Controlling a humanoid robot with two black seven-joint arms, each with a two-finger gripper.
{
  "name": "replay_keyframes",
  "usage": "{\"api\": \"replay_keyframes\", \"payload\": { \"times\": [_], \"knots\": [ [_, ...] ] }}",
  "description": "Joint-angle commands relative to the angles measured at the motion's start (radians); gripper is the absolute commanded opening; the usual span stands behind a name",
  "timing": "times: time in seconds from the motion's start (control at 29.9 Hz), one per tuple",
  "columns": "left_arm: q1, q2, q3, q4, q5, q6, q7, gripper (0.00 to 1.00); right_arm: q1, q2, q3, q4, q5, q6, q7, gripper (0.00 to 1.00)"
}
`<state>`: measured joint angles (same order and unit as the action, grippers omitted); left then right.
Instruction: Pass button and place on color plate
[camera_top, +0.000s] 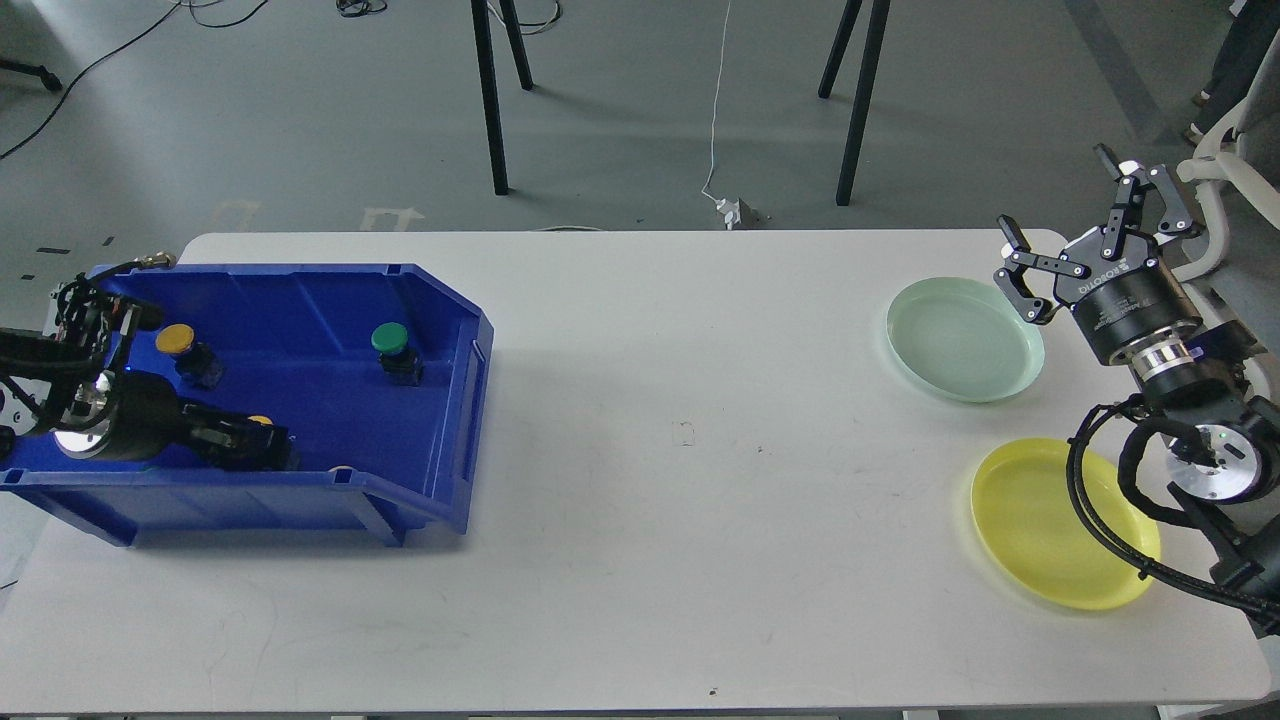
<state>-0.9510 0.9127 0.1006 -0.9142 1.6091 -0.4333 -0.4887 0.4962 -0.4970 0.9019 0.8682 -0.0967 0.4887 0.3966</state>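
Observation:
A blue bin (440, 300) at the table's left holds a green button (392, 346), a yellow button (178, 343) and a second yellow button (262, 421). My left gripper (252, 446) reaches low inside the bin, right at that second yellow button, which is mostly hidden behind it. Its dark fingers cannot be told apart. My right gripper (1055, 190) is open and empty, held above the table's far right corner beside the pale green plate (963, 340). The yellow plate (1060, 522) lies nearer, partly under my right arm.
The bin's front wall (230, 500) hides the lowest part of my left gripper. Black stand legs (490, 100) and a white cable (716, 110) are on the floor beyond the table. A white chair (1225, 170) stands at the far right.

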Motion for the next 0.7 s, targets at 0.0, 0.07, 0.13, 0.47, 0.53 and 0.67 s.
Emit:
{"api": "replay_keyframes", "payload": {
  "times": [0.0, 0.07, 0.13, 0.47, 0.53, 0.67],
  "knots": [
    [0.002, 0.0, 0.004, 0.0, 0.0, 0.008, 0.0, 0.39, -0.001, 0.0, 0.005, 0.0, 0.0, 0.0, 0.001, 0.99],
    [0.003, 0.0, 0.004, 0.0, 0.0, 0.01, 0.0, 0.37, -0.001, 0.0, 0.005, 0.0, -0.001, 0.0, -0.001, 0.99],
    [0.002, 0.002, 0.004, 0.0, 0.0, 0.013, 0.0, 0.35, -0.001, 0.0, 0.005, 0.0, 0.0, 0.0, -0.001, 0.99],
    [-0.005, 0.003, -0.012, -0.009, 0.0, 0.021, 0.0, 0.31, -0.002, 0.0, 0.005, 0.0, -0.001, 0.0, 0.001, 0.99],
    [-0.009, 0.005, -0.013, -0.012, -0.003, 0.021, 0.0, 0.3, -0.002, 0.0, 0.005, 0.0, -0.002, 0.0, 0.001, 0.99],
    [-0.031, 0.043, -0.044, -0.052, -0.009, 0.007, 0.0, 0.3, -0.002, 0.0, 0.006, 0.0, -0.001, 0.0, -0.001, 0.99]
  ]
}}
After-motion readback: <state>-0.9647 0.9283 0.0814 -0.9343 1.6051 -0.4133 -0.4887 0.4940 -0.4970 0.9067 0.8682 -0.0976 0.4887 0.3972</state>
